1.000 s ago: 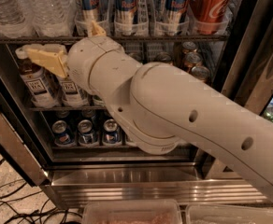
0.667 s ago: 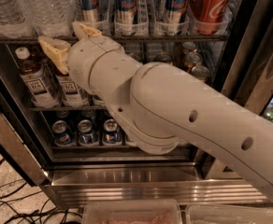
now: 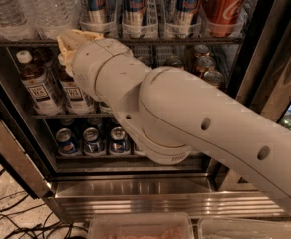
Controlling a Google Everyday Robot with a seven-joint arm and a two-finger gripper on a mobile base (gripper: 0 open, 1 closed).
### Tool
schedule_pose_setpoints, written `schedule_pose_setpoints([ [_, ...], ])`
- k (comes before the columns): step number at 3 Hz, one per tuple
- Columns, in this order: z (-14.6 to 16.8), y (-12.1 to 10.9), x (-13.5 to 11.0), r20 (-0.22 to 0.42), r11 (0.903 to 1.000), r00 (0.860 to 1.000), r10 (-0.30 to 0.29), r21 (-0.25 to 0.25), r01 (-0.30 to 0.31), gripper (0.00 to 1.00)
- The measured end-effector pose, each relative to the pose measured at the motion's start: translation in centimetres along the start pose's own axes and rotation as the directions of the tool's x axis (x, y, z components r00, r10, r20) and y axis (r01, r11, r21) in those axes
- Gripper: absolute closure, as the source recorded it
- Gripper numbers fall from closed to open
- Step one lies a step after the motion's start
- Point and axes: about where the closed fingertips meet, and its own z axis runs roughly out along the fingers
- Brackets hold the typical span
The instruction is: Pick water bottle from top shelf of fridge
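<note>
Pincer: Your pincer [image 3: 75, 38] sat at the front edge of the top counter [image 3: 150, 42], toward its left end. You could not tell whether it was spread or pressed together.
Water bottle: The water bottle [image 3: 50, 9] stood upright on the top counter near the left end, directly above your pincer. Whether the two touched was not clear to you.
Second bottle: Another clear bottle [image 3: 5, 11] stood just beside it, at the counter's far left corner.
Tall cans: You had three blue-silver cans [image 3: 135, 4] in clear lane trays along the middle of the front edge.
Cola can: A red cola can [image 3: 225, 4] stood at the right end of the top counter.
Arm: Your white arm [image 3: 195, 128] crossed from the lower right up to the left, covering much of the racks below.
Tea bottles: Two brown bottles with white labels [image 3: 36, 83] stood on the rack below, under the left end and partly behind your wrist.
Short cans: A row of small cans [image 3: 90, 141] sat on the lowest visible rack, and a few more [image 3: 205, 66] showed on the middle rack at the right.
Fridge: The fridge [image 3: 135, 193] showed its steel sill along the bottom and a dark inner frame.
Floor: Cables [image 3: 16, 218] lay at the lower left, beside two clear bins [image 3: 140, 228].
</note>
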Motion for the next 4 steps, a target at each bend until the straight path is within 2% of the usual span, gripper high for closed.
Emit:
schedule_pose_setpoints([
  [1,0.00,0.00,0.00,0.000,1.0000,1.000,0.000,0.000,0.000,0.44],
  [2,0.00,0.00,0.00,0.000,1.0000,1.000,0.000,0.000,0.000,0.33],
  [3,0.11,0.14,-0.12,0.000,1.0000,1.000,-0.005,-0.003,0.005,0.40],
  [4,0.74,-0.02,-0.41,0.000,0.9998,1.000,-0.011,-0.014,0.011,0.39],
])
